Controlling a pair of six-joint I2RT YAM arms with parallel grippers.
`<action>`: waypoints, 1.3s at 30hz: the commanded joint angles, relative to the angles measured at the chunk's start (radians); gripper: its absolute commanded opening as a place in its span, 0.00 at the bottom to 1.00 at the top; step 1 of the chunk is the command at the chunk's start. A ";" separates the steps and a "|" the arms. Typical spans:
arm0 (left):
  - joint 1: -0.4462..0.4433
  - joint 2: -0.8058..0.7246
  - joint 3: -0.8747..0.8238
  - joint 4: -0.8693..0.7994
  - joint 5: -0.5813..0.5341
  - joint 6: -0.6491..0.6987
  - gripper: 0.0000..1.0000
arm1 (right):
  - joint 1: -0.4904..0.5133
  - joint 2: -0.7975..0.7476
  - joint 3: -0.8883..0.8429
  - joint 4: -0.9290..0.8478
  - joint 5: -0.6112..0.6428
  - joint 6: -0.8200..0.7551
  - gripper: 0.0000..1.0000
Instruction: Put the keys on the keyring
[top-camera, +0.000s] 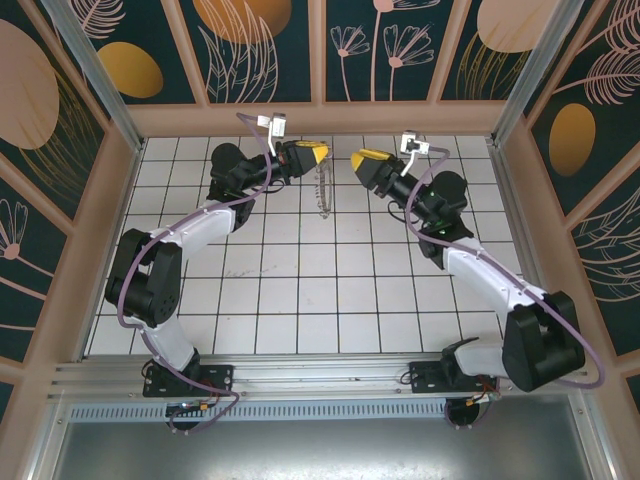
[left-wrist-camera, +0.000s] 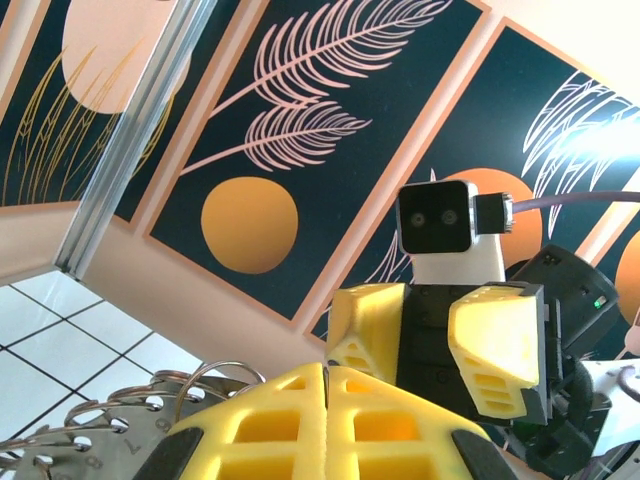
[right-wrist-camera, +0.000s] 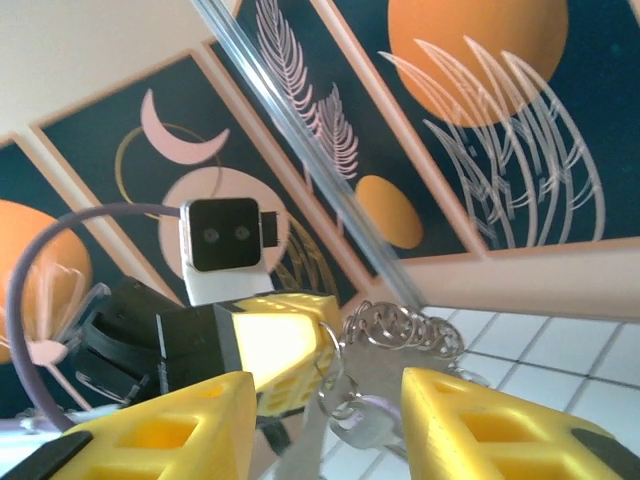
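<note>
My left gripper (top-camera: 318, 153) is shut on the keyring (top-camera: 323, 188), a flat metal strip with a row of rings hanging straight down toward the tiles at the back of the table. In the left wrist view its yellow fingers (left-wrist-camera: 300, 420) are pressed together, and the rings (left-wrist-camera: 150, 410) curl out to the left. My right gripper (top-camera: 356, 160) faces it from the right, jaws open. In the right wrist view a silver key with a lilac head (right-wrist-camera: 372, 420) dangles from a small ring just below the left fingers (right-wrist-camera: 290, 340), in the gap of my right gripper (right-wrist-camera: 328, 400), touching neither finger.
The white tiled floor (top-camera: 300, 290) stretches toward the arm bases. The painted back wall (top-camera: 320, 60) stands close behind both grippers, and a metal corner post (right-wrist-camera: 300, 150) rises behind the rings.
</note>
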 joint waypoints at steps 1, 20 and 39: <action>-0.007 -0.039 -0.002 0.082 -0.017 -0.037 0.00 | -0.001 0.054 0.031 0.225 -0.043 0.169 0.44; -0.020 -0.039 -0.012 0.109 -0.048 -0.073 0.00 | 0.068 0.162 0.071 0.324 -0.024 0.234 0.52; -0.022 -0.038 -0.010 0.108 -0.048 -0.069 0.00 | 0.086 0.212 0.091 0.334 -0.044 0.235 0.29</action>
